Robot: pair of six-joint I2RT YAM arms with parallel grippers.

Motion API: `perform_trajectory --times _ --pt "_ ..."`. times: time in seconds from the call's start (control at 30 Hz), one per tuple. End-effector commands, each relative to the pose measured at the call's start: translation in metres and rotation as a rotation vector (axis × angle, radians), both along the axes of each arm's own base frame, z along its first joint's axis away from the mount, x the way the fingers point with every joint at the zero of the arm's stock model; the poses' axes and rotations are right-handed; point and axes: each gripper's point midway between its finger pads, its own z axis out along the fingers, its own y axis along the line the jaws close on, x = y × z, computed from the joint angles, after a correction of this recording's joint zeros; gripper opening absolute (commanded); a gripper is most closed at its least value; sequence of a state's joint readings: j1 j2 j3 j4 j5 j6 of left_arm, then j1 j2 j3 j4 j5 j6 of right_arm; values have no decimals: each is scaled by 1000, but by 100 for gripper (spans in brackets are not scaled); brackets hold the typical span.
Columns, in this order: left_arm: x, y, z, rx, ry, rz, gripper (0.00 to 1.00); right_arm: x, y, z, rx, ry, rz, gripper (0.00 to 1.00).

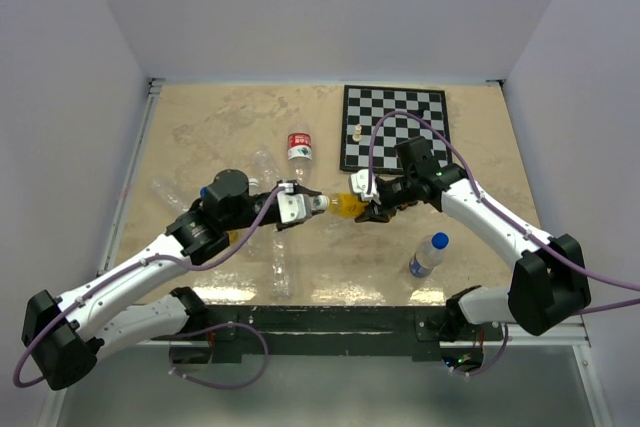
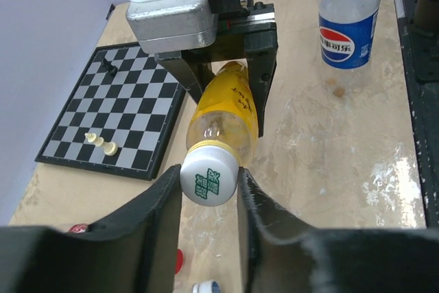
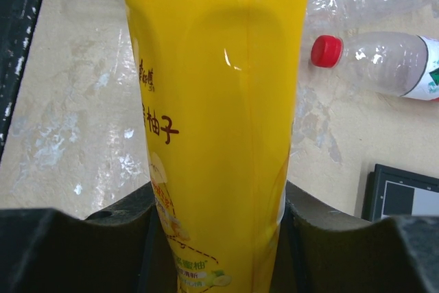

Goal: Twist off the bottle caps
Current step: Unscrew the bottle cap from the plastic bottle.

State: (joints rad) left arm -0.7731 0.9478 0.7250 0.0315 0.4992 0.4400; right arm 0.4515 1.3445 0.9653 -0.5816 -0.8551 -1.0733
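An orange-yellow bottle (image 1: 347, 206) hangs level above the table between my two grippers. Its white bottle cap (image 2: 208, 173), printed in green, sits between the pads of my left gripper (image 2: 209, 183), and both pads touch its sides. In the top view the left gripper (image 1: 316, 204) meets the bottle's left end. My right gripper (image 3: 216, 204) is shut on the bottle's yellow body (image 3: 212, 87), with a finger pressed on each side. The same right gripper (image 2: 226, 77) faces me in the left wrist view.
A clear bottle with a blue-and-white label and blue cap (image 1: 428, 255) stands near the right arm. A red-capped bottle (image 1: 300, 146) lies at the back. The chessboard (image 1: 395, 127) holds several pieces. Crushed clear bottles (image 1: 279, 262) lie nearby. The red-capped bottle's cap (image 2: 178, 262) lies below.
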Motion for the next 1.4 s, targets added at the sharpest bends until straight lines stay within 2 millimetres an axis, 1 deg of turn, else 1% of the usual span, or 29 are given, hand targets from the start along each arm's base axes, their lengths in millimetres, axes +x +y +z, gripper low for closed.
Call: perform_trajectory --times 0.0,0.03,0.07,0.1,0.2,0.3,0.33,0.4,0.43,0.5,0.57,0.83,0.87,0.93,1.03,1.1,1.17,1.3,1.33,1.37 --pt "-4 -8 27 -78 -3 -33 21 1 7 12 35 -23 28 0" --pt "-5 -8 29 -89 15 -30 13 1 7 12 35 -23 26 0" --pt "-4 -7 31 -103 33 -18 3 1 7 12 35 -23 26 0" --pt "-3 -6 32 -119 65 6 0 1 7 13 35 -24 26 0" --pt "5 -1 42 -195 216 121 0 1 7 12 33 -23 28 0" --pt "16 8 50 -312 460 304 0 1 7 11 31 -23 27 0" --pt "23 15 51 -368 555 403 0 1 7 10 28 -21 27 0" --pt "34 29 43 -436 738 589 0 1 8 9 26 -18 27 0" --pt "34 30 39 -451 805 636 0 1 7 8 24 -16 26 0" --pt "32 28 34 -455 900 669 0 1 8 8 23 -18 29 0" --pt "31 26 31 -464 941 675 0 2 7 6 18 -14 25 0" --pt "35 25 31 -473 916 668 0 2 7 6 16 -18 22 0" --pt "35 25 31 -474 911 670 7 2 8 6 16 -18 23 0" --pt "34 26 31 -464 906 668 30 2 8 7 17 -17 24 0" --pt "31 30 35 -463 879 658 61 2 8 7 16 -18 23 0" --pt "34 36 39 -467 839 676 75 2 8 7 17 -17 24 0" --pt "32 40 42 -448 791 667 82 2 8 7 16 -16 24 0" --pt "29 54 47 -385 658 653 93 2 8 7 17 -20 26 0" --pt "28 57 47 -363 630 656 93 2 8 7 16 -19 24 0" --pt "27 61 47 -336 592 653 96 2 7 7 16 -17 23 0"
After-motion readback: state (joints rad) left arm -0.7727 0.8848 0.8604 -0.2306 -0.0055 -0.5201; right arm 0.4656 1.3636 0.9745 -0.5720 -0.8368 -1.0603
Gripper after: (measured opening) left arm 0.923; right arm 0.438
